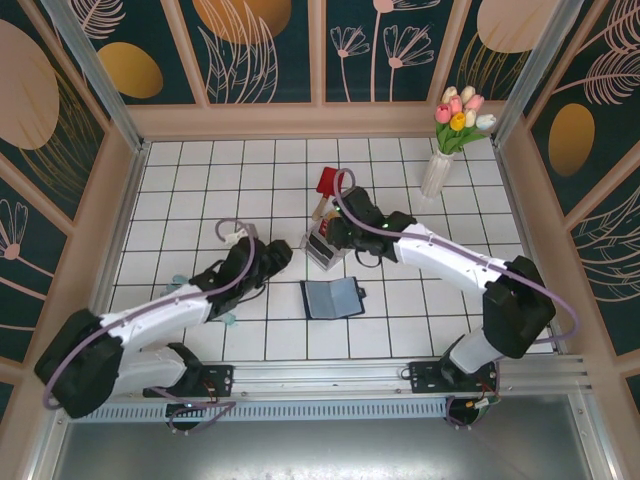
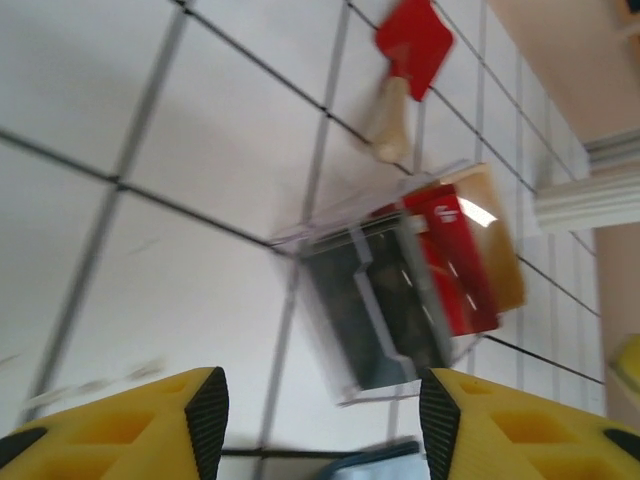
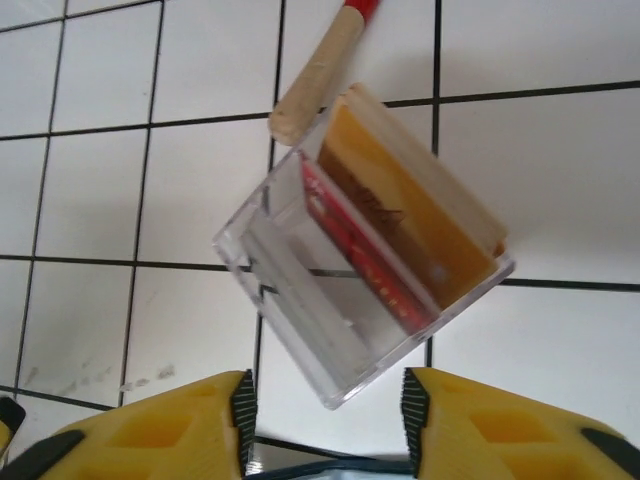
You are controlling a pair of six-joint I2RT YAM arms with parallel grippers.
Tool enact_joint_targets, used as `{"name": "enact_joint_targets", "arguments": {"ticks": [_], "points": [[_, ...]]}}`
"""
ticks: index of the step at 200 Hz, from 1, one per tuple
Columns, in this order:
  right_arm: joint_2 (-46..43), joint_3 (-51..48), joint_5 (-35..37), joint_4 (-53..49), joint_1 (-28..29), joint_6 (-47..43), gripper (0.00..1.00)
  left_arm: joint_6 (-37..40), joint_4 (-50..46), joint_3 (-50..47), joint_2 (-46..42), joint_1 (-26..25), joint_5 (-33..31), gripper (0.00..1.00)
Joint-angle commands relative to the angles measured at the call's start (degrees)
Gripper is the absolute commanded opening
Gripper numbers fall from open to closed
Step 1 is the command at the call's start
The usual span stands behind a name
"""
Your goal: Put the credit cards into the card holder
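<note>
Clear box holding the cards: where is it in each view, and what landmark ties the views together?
Top external: box mid-table, just beyond the wallet.
Left wrist: box centre-right, tilted, cards inside.
Right wrist: box at centre, tilted.
Shared landmark: red paddle, its wooden handle end next to the box.

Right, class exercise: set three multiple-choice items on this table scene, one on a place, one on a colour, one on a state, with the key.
1. Where are the credit cards? A in the clear box; B flat on the tiles; C in a drawer.
2. What colour is the blade of the paddle? A green; B red; C blue.
3. How is the card holder? A snapped shut; B hanging from a claw; C lying open.
Key: 1 A, red and orange cards stand between the clear walls; 2 B, a red blade on a wooden handle; 3 C, it lies unfolded flat.
</note>
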Motion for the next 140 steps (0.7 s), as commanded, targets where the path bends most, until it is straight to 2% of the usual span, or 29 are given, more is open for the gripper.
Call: {"name": "enact_joint_targets", "arguments": {"ticks": [1, 31, 46, 85, 122, 140], "points": [[2.5, -0.1, -9.2, 2.3, -2.6, -7.8, 0.34, 1.3, 7.6, 4.3, 6.2, 1.6, 8.6, 0.57], [6.6, 3.4, -8.9, 0.7, -2.8, -13.8, 0.31, -2.6, 12.1, 6.4, 14.2, 3.6, 12.8, 0.5], [8.2, 4.9, -5.9, -0.6, -2.8, -14.9, 0.31, -4.6, 15.1, 6.8, 17.6, 4.9, 14.3, 0.46], [8.7, 7.1, 0.8, -2.3, -3.1, -17.5, 0.34, -4.7, 14.7, 11.1, 24.0, 5.9, 16.5, 0.45], [9.3, 7.3, -8.6, -0.9, -2.7, -21.6, 0.34, -3.9, 12.4, 13.2, 26.9, 6.6, 15.4, 0.41], [10.5, 7.6, -7.9, -0.7, -1.4, -22.4, 0.34, -4.4, 13.3, 12.5, 27.5, 7.3, 15.4, 0.38]]}}
